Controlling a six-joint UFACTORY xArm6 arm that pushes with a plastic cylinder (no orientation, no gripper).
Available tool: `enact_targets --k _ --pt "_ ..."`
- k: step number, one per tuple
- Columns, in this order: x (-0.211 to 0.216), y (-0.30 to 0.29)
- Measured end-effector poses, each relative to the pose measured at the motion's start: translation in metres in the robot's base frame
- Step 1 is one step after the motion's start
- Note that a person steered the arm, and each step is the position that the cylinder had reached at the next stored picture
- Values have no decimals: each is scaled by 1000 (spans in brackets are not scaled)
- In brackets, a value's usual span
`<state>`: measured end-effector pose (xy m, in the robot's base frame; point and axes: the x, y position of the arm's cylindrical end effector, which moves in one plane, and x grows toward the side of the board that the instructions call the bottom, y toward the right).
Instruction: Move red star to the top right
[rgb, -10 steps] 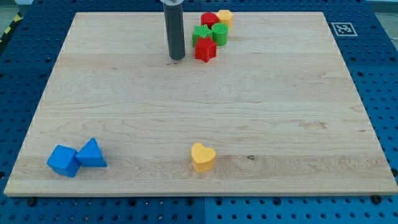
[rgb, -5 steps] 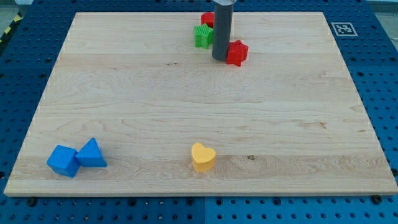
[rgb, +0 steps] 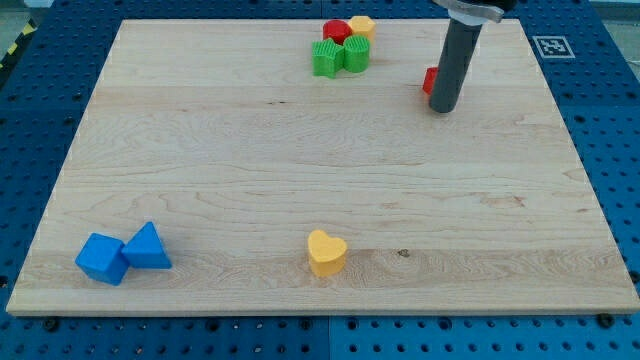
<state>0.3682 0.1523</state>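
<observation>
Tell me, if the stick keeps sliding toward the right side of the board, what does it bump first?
Probably nothing new: my tip already sits against the red star, mostly hidden behind the rod. Rightward, the wooden board looks bare up to its edge, though depth is hard to judge.

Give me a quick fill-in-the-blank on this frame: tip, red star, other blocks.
1. My tip stands in front of the red star, hiding ____ of it.
2. The blue cube touches the blue ____.
3. The lone block near the view's bottom is a yellow ____.
Missing words: most; triangle; heart
</observation>
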Motion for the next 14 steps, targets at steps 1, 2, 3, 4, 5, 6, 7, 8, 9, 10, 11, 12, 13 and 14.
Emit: enact_targets --k 1,2,3,4,5,6,7,8,9,10,11,12,13,14 --pt "-11 7" --pt "-19 8" --pt "-26 7" --pt "-43 4" --pt "-65 4" --pt "-84 2" --pt "-87 -9" --pt "-97 -31" --pt "-107 -31" --pt "-107 -20" --pt "-111 -8" --pt "-112 3" --pt "-112 21" --pt "-109 40"
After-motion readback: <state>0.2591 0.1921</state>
